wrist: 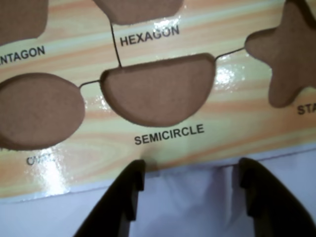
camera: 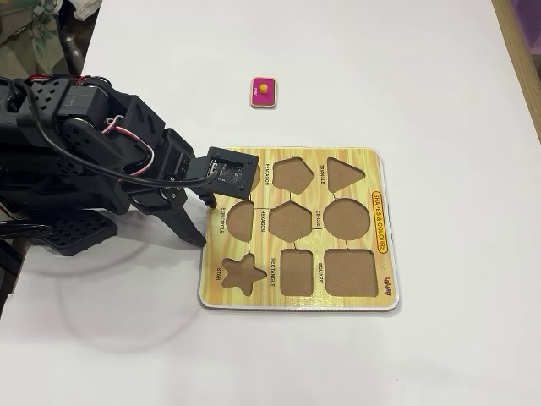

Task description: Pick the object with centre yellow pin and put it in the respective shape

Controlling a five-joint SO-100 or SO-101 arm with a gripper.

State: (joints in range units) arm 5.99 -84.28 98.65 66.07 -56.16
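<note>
a: fingers (wrist: pixel 129 190) are standing wide apart at the bottom of the wrist view, nothing between them, and the gripper (wrist: pixel 190 185) is hanging over the near edge of the shape board (wrist: pixel 207 143), just below the semicircle cutout (wrist: pixel 158 94).

b: so it is reaching in the wrong spot for a pick?

a: it seems so. in the fixed view the object with centre yellow pin (camera: pixel 263 92) is lying on the white table (camera: pixel 439 76) at upper centre, well apart from the board and from the gripper (camera: pixel 196 222) at the board's left edge.

b: what is the arm needing to do well?

a: probably swinging toward the top of the frame, keeping the jaws spread, centring them over the knob, then descending straight so the piece is not getting pushed aside.

b: and the piece itself?

a: small, flat, magenta-pink, with a round yellow knob in the middle. it is lying flat, likely light and easy to nudge. the rectangle cutout (camera: pixel 297 271) is waiting empty in the board's bottom row.
</note>
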